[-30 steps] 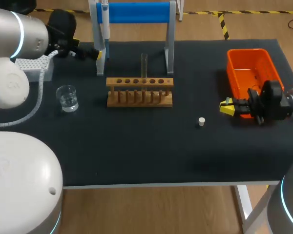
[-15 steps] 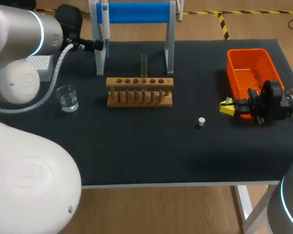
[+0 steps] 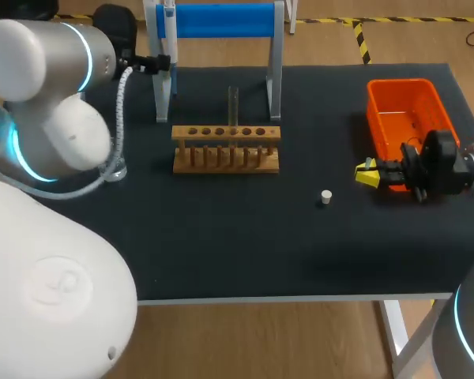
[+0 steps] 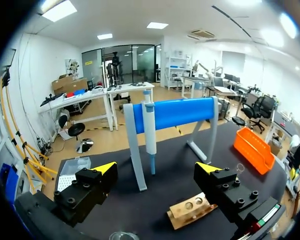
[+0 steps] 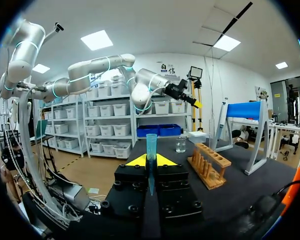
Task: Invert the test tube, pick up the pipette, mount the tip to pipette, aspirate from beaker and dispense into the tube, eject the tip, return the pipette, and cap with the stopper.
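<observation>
The pipette (image 3: 171, 31) hangs on the left post of the blue-barred stand (image 3: 221, 20). My left gripper (image 3: 159, 63) is open beside that post; in the left wrist view the pipette (image 4: 150, 132) hangs just ahead of the gripper (image 4: 156, 167), between its spread fingers, untouched. A test tube (image 3: 233, 104) stands upright in the wooden rack (image 3: 225, 148). The white stopper (image 3: 325, 197) lies on the mat. My right gripper (image 3: 369, 174) hovers by the orange bin, shut on a translucent blue pipette tip (image 5: 151, 150). The beaker (image 5: 180, 144) is mostly hidden behind my left arm in the head view.
An orange bin (image 3: 407, 118) sits at the right, just behind my right gripper. A tip box (image 4: 72, 166) lies on the mat's left end. The rack (image 4: 192, 210) is below and to the right of my left gripper.
My left arm has swung in toward the stand, bringing its open gripper up to the pipette and now covering the beaker and tip box. The right arm has stayed still.
</observation>
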Controlling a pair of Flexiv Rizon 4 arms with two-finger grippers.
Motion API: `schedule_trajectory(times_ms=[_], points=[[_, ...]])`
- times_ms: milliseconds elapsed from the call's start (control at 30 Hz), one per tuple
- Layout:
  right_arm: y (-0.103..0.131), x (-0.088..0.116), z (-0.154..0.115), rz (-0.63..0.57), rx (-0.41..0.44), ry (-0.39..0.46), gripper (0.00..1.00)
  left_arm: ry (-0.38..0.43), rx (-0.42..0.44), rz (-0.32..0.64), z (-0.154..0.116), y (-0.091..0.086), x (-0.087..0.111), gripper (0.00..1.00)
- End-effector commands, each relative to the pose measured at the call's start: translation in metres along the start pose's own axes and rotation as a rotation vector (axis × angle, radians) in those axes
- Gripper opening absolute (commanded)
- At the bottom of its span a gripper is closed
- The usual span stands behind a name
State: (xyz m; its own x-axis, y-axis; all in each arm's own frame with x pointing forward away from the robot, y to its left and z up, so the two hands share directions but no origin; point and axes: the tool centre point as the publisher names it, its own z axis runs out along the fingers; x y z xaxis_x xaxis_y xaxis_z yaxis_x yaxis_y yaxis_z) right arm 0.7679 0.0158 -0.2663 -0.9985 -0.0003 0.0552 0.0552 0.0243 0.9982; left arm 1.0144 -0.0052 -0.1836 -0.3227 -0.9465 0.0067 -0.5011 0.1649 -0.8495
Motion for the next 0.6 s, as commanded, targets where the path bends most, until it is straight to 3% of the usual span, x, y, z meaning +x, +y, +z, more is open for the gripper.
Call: schedule_trajectory(times_ms=[33,600], points=[[0.000,0.000,0.000,-0.001,0.001,-0.002,0.00,-0.152,0.008,-0.001,0.013,-0.002,0.005,1.00],[0.000,0.000,0.000,-0.001,0.001,-0.002,0.00,-0.230,0.076,-0.051,0.043,-0.018,0.004,1.00]])
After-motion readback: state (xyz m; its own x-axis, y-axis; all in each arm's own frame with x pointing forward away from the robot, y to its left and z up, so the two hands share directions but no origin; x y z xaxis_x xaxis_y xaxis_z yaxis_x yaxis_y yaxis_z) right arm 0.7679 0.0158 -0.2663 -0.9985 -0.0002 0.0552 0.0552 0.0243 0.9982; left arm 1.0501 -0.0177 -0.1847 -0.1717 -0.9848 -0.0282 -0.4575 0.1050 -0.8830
